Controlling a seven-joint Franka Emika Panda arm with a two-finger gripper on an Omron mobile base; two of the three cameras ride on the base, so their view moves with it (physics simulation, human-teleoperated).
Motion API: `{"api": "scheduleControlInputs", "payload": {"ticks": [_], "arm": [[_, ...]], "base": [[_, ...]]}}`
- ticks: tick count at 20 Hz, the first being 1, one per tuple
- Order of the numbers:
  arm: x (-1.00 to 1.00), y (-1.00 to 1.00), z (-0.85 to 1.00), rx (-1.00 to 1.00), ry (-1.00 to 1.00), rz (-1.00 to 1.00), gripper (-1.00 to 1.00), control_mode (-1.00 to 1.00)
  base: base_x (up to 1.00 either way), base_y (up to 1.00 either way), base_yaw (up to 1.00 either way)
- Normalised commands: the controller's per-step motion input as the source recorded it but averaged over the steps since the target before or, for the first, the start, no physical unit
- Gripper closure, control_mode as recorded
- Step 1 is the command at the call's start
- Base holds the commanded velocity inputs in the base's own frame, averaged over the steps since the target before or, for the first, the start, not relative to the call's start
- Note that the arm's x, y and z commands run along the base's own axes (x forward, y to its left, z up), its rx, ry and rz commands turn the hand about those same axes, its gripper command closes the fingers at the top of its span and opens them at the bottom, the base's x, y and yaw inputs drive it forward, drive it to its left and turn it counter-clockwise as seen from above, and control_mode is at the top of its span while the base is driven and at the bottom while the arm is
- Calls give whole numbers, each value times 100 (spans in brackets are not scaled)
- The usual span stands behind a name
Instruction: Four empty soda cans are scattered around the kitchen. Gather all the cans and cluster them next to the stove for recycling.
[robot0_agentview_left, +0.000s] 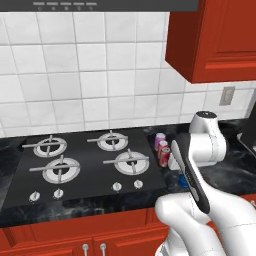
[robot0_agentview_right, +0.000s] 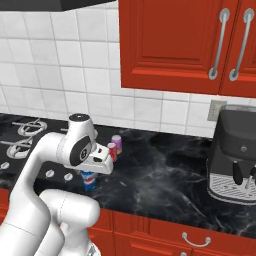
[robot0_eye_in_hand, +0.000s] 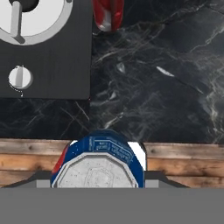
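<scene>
My gripper (robot0_agentview_right: 89, 173) is shut on the blue soda can (robot0_agentview_right: 89, 182), holding it from above by its silver top (robot0_eye_in_hand: 98, 173). It sits over the black counter just right of the stove (robot0_agentview_left: 85, 167), near the front edge. Whether it rests on the counter I cannot tell. Behind it, along the stove's right side, stand a pink-purple can (robot0_agentview_left: 160, 139) and two red cans (robot0_agentview_left: 162, 148) (robot0_agentview_left: 165, 156) in a close row. In the hand view one red can (robot0_eye_in_hand: 108, 15) shows at the top beside the stove's corner (robot0_eye_in_hand: 48, 52). My arm hides most of the blue can (robot0_agentview_left: 183, 181) in the left base view.
A dark coffee machine (robot0_agentview_right: 234, 155) stands on the counter (robot0_agentview_right: 165, 175) at the far right. Red wall cabinets (robot0_agentview_right: 190, 45) hang above. The stove's knobs (robot0_agentview_left: 116, 186) line its front. The counter's front edge and wooden floor (robot0_eye_in_hand: 183, 162) lie just behind the gripper.
</scene>
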Motion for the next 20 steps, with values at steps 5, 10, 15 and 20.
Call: {"api": "scheduleControlInputs", "payload": {"ticks": [5,10,15,20], "arm": [[26,-1,-1,0,0,1,100,-100],[27,-11,0,2,0,2,100,-100],[15,-17,-3,2,0,5,100,-100],[20,-4,-1,0,0,3,100,-100]], "base": [[0,0,0],[0,0,0],[0,0,0],[0,0,0]]}}
